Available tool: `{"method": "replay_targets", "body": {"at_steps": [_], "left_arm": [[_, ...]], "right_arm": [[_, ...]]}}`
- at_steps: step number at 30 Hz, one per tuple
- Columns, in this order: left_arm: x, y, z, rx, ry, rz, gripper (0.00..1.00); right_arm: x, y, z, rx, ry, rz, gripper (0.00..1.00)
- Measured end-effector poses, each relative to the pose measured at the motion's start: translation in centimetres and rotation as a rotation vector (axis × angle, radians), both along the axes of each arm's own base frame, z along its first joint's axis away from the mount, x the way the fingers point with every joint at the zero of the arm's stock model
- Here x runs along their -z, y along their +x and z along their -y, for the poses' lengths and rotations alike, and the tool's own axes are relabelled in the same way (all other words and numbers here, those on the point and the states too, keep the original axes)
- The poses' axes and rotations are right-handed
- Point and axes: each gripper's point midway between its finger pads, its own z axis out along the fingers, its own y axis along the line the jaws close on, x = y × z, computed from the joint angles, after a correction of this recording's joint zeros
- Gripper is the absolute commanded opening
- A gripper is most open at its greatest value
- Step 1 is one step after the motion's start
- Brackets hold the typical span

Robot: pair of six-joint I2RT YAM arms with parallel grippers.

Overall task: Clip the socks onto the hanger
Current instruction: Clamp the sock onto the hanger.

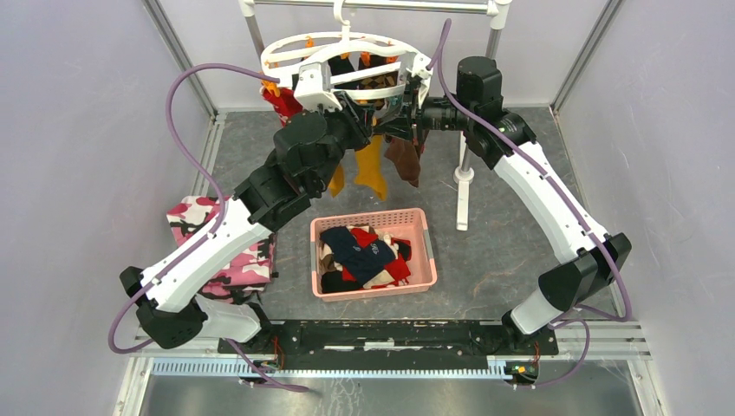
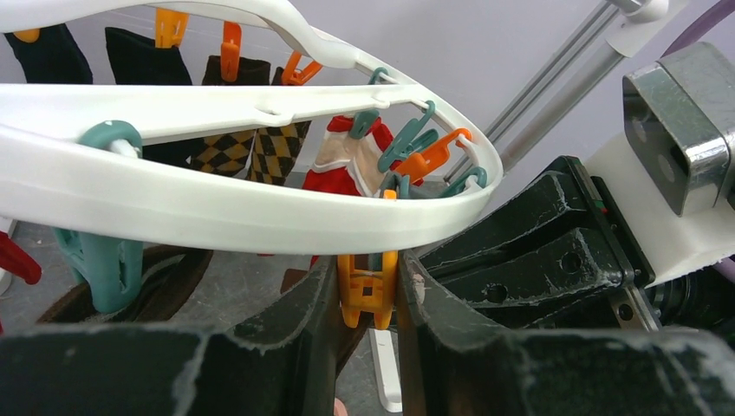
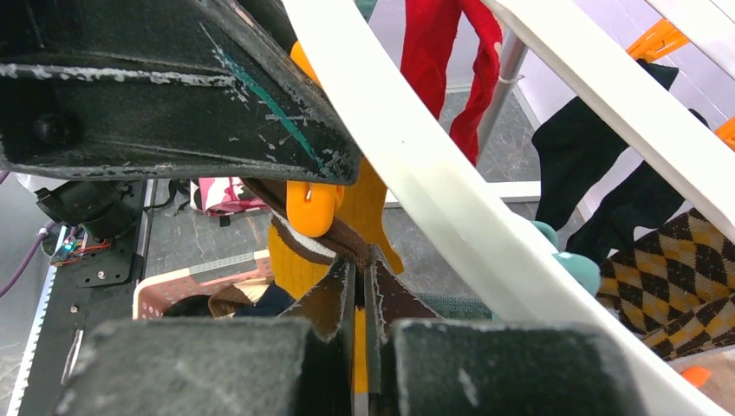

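Socks (image 1: 371,169) already hang from the hanger (image 1: 279,55) in the overhead view: red, mustard and brown ones dangle beneath its white rings, which hook onto the rack (image 1: 373,5) at the back. A fair heap remains in the pink basket (image 1: 371,216) on the table, so the job looks roughly midway — several clipped, many to go. Both arms reach up under the rings.

From the left wrist, the left gripper (image 2: 368,282) is pinched tight on an orange clip (image 2: 367,302) hanging from the outer ring, its fingers pressing the clip's sides. Beyond it, argyle, black and red-and-cream socks hang clipped; a teal clip (image 2: 102,260) hangs on the near ring.

From the right wrist, the right gripper (image 3: 360,282) is all but closed, nipping the brown cuff of a mustard sock (image 3: 340,245) — soft, with a pale stripe along its edge. The cuff sits just under the orange clip; whether it is caught in it I cannot tell.
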Motion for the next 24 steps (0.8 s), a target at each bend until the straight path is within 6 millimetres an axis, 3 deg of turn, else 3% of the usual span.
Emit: {"method": "replay_targets", "body": {"at_steps": [24], "left_arm": [[0.2, -0.11, 0.69, 0.052, 0.027, 0.014, 0.02]], "right_arm": [[0.18, 0.38, 0.36, 0.021, -0.003, -0.016, 0.0]]}}
